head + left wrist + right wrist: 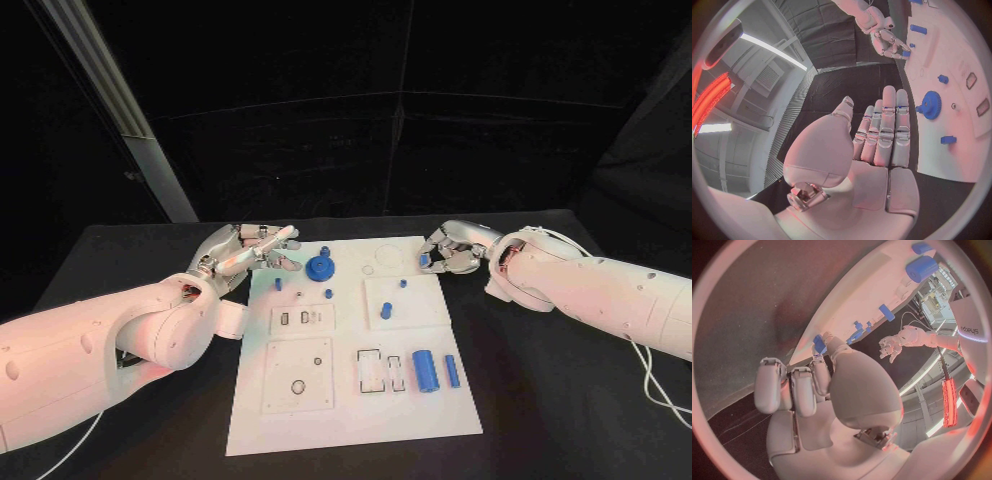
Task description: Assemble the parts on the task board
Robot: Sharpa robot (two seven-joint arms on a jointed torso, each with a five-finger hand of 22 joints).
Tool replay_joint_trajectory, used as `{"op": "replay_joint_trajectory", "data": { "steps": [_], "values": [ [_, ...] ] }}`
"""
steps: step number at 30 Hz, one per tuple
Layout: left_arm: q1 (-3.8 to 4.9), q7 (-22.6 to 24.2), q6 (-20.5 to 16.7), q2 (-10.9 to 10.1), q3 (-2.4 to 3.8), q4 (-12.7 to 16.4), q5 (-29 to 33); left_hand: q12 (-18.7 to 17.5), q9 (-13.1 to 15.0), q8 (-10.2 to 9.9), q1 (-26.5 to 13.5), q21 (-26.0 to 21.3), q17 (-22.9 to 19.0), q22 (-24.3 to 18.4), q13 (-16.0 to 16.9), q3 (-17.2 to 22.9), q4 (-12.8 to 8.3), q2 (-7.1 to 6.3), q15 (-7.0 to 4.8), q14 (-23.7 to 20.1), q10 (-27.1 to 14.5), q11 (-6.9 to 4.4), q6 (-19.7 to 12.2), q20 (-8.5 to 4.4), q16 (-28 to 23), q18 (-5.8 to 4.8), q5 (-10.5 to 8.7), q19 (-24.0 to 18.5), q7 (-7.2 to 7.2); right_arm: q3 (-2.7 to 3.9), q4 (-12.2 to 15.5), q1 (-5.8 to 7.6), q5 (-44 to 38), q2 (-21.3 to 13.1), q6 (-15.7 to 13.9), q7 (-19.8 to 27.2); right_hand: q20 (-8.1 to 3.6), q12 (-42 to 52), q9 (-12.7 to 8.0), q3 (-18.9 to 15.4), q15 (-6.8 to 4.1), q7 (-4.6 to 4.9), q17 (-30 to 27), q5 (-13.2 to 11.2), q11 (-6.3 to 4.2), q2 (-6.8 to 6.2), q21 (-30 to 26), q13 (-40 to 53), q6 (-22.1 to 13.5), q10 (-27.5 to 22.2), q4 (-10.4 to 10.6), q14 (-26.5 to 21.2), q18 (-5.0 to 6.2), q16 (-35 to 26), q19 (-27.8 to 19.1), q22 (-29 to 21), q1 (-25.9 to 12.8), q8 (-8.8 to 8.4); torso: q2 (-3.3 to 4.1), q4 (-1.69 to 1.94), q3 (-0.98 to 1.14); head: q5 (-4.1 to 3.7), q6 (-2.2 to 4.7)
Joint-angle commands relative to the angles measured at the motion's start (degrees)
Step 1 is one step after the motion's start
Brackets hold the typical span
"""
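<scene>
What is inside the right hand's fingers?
The right hand pinches a small blue part at the board's far right edge. Just the part's tip shows past the fingertips; the rest is covered by the fingers, so its shape cannot be told.

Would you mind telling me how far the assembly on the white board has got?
Early, it seems. The blue toothed gear sits at the far end of the white task board, perhaps already placed. The right hand pinches a small blue part at the board's far right edge; the left hand holds nothing. The large blue cylinder and slim blue bar lie loose at the near end.
</scene>
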Motion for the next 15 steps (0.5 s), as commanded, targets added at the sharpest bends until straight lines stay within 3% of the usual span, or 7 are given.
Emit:
{"op": "replay_joint_trajectory", "data": {
  "steps": [1,7,8,15],
  "values": [
    [0.04,0.19,0.8,-0.03,0.0,0.03,-0.02,-0.24,-0.01,-0.22,0.09,-0.15,0.06,-0.07,0.02,-0.01,-0.24,0.66,0.11,-0.42,-0.04,0.11,-0.06,0.3,0.31,0.72,-0.05,-0.18,0.22,0.02,0.17,0.12,1.04,0.0,-4.47,0.47,-0.62,0.19,1.26,1.44,-0.58,-1.69,8.63,-0.7,-0.67,2.08,0.44,1.26,2.82,0.13,-0.42,4.52,0.08,0.24,0.06,0.28,1.02,1.7,0.02,0.03,0.0,0.0,-0.1],
    [0.06,0.19,0.76,-0.18,-0.01,0.1,-0.02,-0.24,-0.01,-0.22,0.09,-0.15,0.06,-0.07,0.02,-0.01,-0.24,0.66,0.11,-0.42,-0.04,0.11,-0.06,0.3,0.31,0.72,-0.05,-0.18,0.22,0.04,2.51,0.14,2.74,-0.69,-7.06,-0.25,-0.87,-0.1,1.3,3.11,-0.66,-1.52,8.79,-0.31,-0.6,1.72,0.55,1.09,2.18,0.12,-1.08,4.56,0.01,0.3,0.21,0.54,0.35,1.53,-0.2,0.07,-0.12,-0.08,-0.11],
    [0.06,0.18,0.75,-0.21,-0.01,0.12,-0.02,-0.24,-0.01,-0.22,0.09,-0.15,0.06,-0.07,0.02,-0.01,-0.24,0.66,0.11,-0.42,-0.04,0.11,-0.06,0.3,0.31,0.72,-0.05,-0.18,0.22,0.05,3.2,0.14,2.99,-0.9,-7.3,-0.65,-0.86,-0.21,1.27,3.24,-0.62,-1.43,8.82,-0.23,-0.53,1.51,0.54,1.0,1.96,0.06,-1.12,4.56,0.0,0.31,0.2,0.53,0.11,1.42,-0.19,0.0,-0.05,-0.03,-0.07],
    [0.11,0.07,0.88,-0.36,0.0,-0.13,-0.01,-0.25,-0.01,-0.23,0.09,-0.15,0.11,-0.08,0.03,-0.02,-0.28,0.68,0.12,-0.45,-0.04,0.11,-0.08,0.3,0.31,0.72,-0.05,-0.19,0.23,0.09,11.17,0.32,4.58,-2.25,-8.91,-6.48,-0.72,-0.71,1.17,3.96,-0.41,-1.12,8.82,-0.51,-0.28,0.93,0.47,0.61,1.28,-0.19,-1.07,4.56,0.03,0.29,0.11,0.38,-1.08,0.98,-0.87,-0.01,-0.39,0.05,-0.52]
  ]
}}
